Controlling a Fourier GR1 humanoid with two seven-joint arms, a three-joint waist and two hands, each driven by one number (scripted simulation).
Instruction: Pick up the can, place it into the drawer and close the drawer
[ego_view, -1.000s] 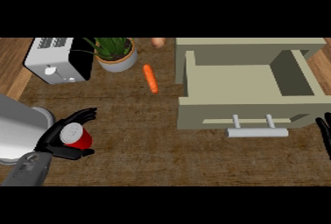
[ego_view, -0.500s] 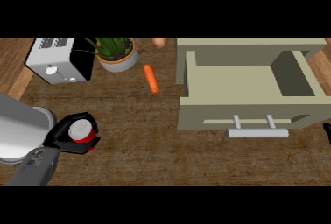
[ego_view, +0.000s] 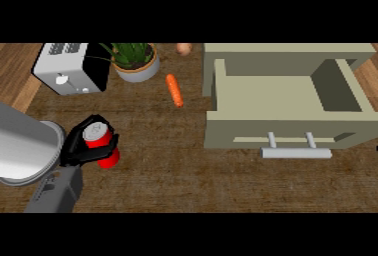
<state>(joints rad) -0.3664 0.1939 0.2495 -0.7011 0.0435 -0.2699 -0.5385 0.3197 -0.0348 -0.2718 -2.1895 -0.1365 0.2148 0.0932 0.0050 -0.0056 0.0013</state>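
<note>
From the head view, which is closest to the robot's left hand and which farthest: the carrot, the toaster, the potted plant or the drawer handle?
Measured from the left hand, which is curled round the red can:
1. Carrot, up and to the right.
2. Toaster, straight up near the back edge; too close to the carrot to rank surely.
3. Potted plant, at the back, right of the toaster.
4. Drawer handle, far right.

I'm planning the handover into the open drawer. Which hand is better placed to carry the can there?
Left. The left hand is already curled round the red can, at the counter's left. The right hand shows nowhere, though the open drawer lies to the right.
</note>
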